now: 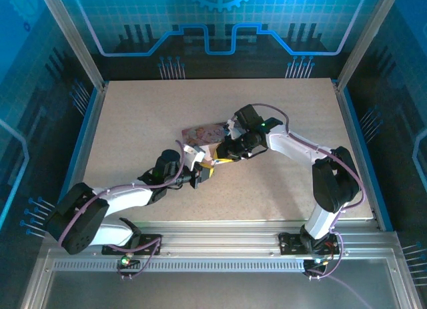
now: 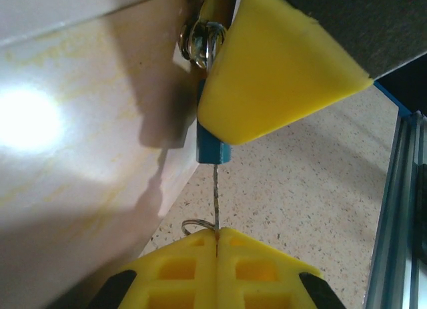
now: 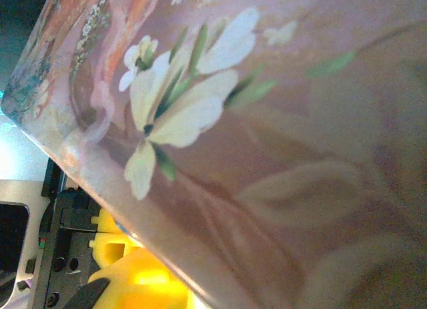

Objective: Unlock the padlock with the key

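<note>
Left end effector, nearest the wrist lens: clamps the key between yellow fingers pressed flat together, with a small wire ring just beside the tips. Key shaft: rises straight from that grip and enters the underside of the padlock. Padlock: stands upright as a small blue body, close against the pale side wall of the pink floral box, with the speckled table behind it. Just above: covered on its upper half by one broad yellow finger of the right end effector; cannot tell whether that one is closed on the lock or merely laid against it. Higher still: a silvery metal loop at the edge of the box, partly hidden by the same finger. Farther out, seen from overhead: sits tip to tip with the other end effector at the near edge of the box, around the middle of the table. Through the right wrist lens: looms very close, pink surface painted with a white flower and green leaves.
</note>
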